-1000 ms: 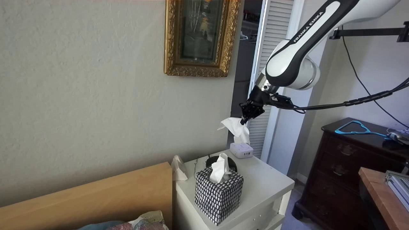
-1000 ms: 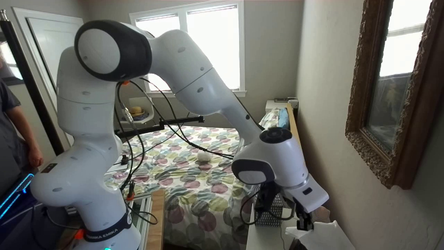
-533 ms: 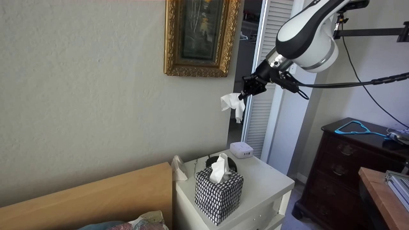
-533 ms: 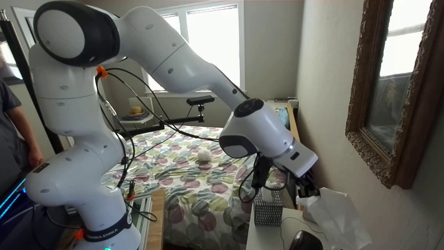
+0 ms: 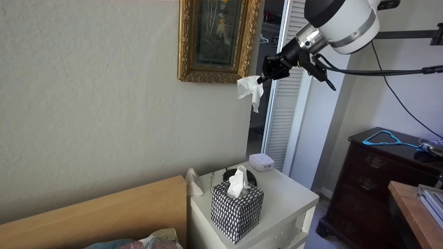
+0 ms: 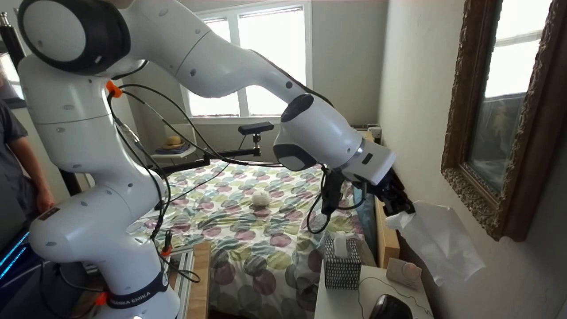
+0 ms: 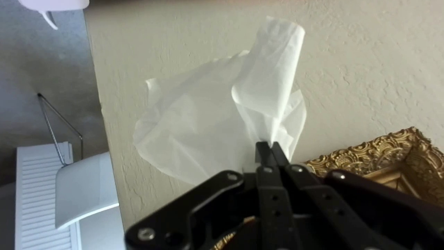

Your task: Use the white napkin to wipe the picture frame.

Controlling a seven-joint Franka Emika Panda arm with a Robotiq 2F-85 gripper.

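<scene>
The ornate gold picture frame [image 5: 213,76] hangs on the wall at the top of an exterior view; it also shows in an exterior view [image 6: 476,201] at right and in the wrist view [image 7: 367,156] at lower right, partly behind the fingers. My gripper [image 5: 260,81] is shut on the white napkin [image 5: 250,87], which hangs from the fingertips. The gripper [image 6: 411,210] and napkin [image 6: 438,239] also show above the nightstand. In the wrist view the fingertips [image 7: 270,145] pinch the thin, spread napkin [image 7: 201,128]. The gripper is near the frame's lower corner; whether the napkin touches the frame, I cannot tell.
A white nightstand [image 5: 287,193] below bears a patterned tissue box [image 5: 237,211], a small white device [image 5: 261,162] and a dark round object [image 6: 390,308]. A wooden headboard [image 5: 138,211] runs along the wall. A louvered door [image 5: 282,128] stands behind the gripper.
My gripper has risen with the napkin from just above the nightstand to about the frame's lower edge, tilting more toward the wall. The napkin still hangs from the fingers.
</scene>
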